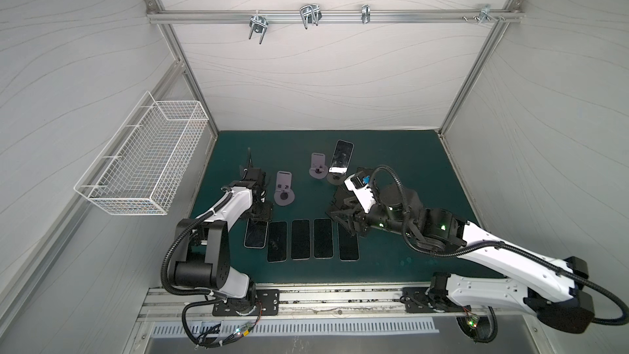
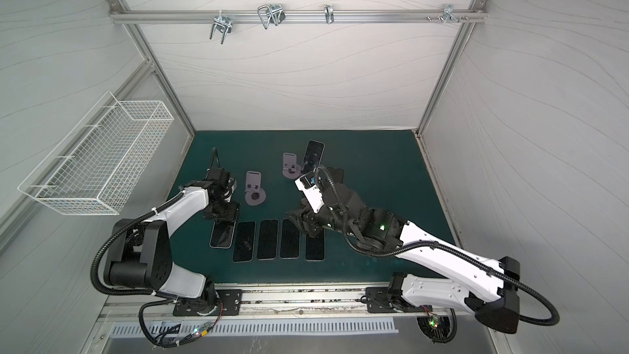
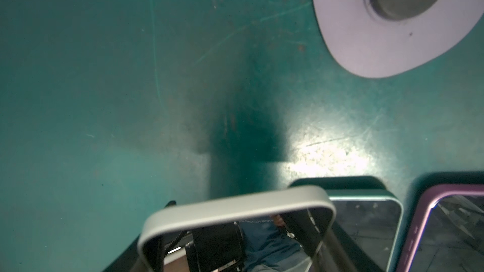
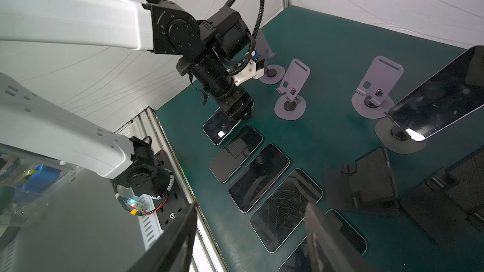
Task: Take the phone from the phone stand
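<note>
My green table (image 1: 418, 158) carries a row of five phones (image 1: 300, 239) side by side near the arm bases, screens up, with the leftmost phone (image 1: 255, 236) set slightly back. Behind them four lilac stands rest on round bases: a far-left stand (image 4: 279, 73), a second stand (image 1: 284, 180), a third stand (image 1: 319, 160) and a rightmost stand (image 1: 335, 179). Two black folded pieces (image 4: 364, 179) lie at the right; I cannot tell what they are.

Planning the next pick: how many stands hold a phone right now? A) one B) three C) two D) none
A: only the rear phone leans on its stand; the stand beside it, the middle stand and the end stand show no phone.
</note>
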Controlling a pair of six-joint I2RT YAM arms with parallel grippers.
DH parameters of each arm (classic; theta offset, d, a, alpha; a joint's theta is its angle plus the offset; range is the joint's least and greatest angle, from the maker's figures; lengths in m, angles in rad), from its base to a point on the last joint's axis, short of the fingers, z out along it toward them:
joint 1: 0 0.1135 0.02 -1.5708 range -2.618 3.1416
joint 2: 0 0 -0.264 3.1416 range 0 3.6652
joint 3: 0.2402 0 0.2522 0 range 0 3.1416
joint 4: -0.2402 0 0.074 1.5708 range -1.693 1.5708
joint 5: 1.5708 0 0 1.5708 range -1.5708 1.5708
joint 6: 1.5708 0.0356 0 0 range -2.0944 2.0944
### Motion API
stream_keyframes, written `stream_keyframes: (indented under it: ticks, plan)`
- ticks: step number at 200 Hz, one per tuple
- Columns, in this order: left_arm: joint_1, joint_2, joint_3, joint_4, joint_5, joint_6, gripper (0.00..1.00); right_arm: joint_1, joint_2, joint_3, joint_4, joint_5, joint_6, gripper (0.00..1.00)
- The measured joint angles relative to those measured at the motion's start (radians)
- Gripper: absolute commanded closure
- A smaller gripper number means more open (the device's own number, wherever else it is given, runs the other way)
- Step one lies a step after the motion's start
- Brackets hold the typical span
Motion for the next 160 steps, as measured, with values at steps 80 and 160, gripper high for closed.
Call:
stream_keyframes:
  ticks: [80,160]
  plan:
    - [0.026,0.040,0.040,-0.031,0.003,0.026,0.52,-0.009,0.010,0.001,0.000,-0.050,-0.024,0.32]
    - [0.027,0.079,0.048,-0.053,0.002,0.032,0.51,-0.013,-0.041,0.000,-0.011,-0.048,-0.036,0.31]
